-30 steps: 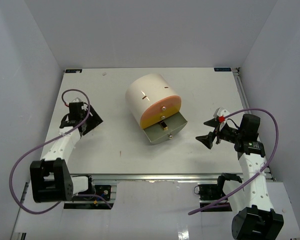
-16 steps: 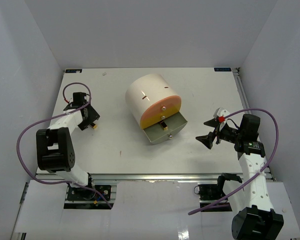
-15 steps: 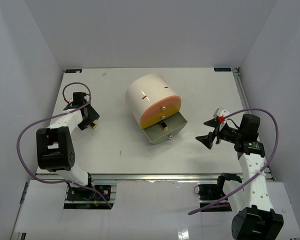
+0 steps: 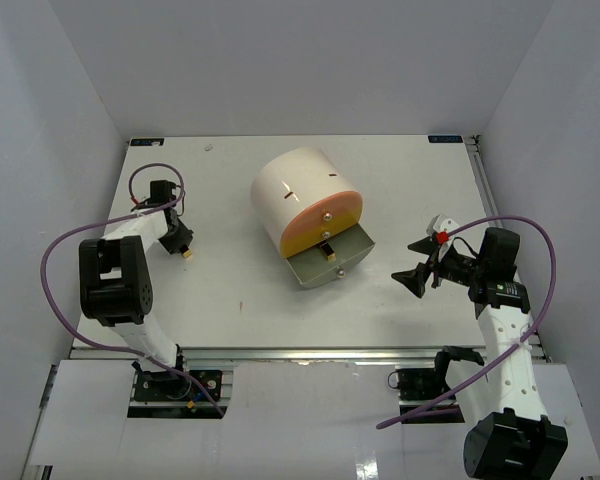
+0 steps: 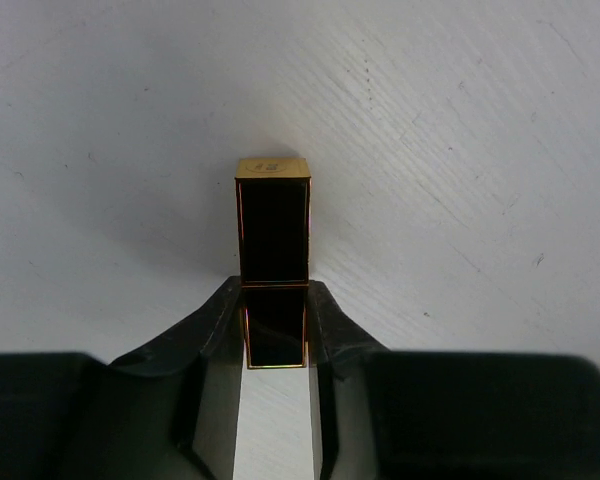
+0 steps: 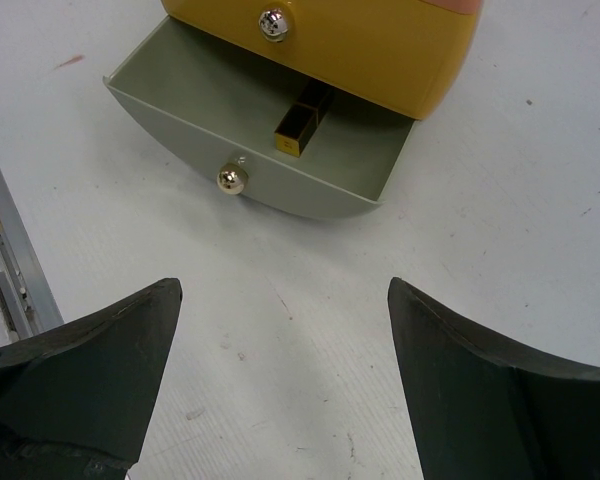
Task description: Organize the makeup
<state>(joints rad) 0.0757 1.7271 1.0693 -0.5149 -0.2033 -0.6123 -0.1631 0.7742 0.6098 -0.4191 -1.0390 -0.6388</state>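
Note:
A short gold-and-black bar (image 5: 273, 235) of the makeup lies on the white table at the far left, its gold end (image 4: 188, 254) pointing away from the wrist. My left gripper (image 5: 275, 325) is shut on its near half, one finger pressing each long side. A second gold-and-black bar (image 6: 302, 120) lies inside the open grey drawer (image 6: 180, 90) of the cream cylinder (image 4: 295, 185). My right gripper (image 6: 280, 285) hovers open to the right of that drawer, facing its gold knob (image 6: 231, 179), with nothing between its fingers.
The cylinder's yellow drawer (image 6: 380, 40) is closed above the grey one. White walls enclose the table on three sides. A metal rail (image 4: 280, 352) runs along the near edge. Purple cables loop beside both arms.
The left arm has swung round by the table's left side, and its fingers have closed from wide onto the gold-and-black bar. The right arm has not moved.

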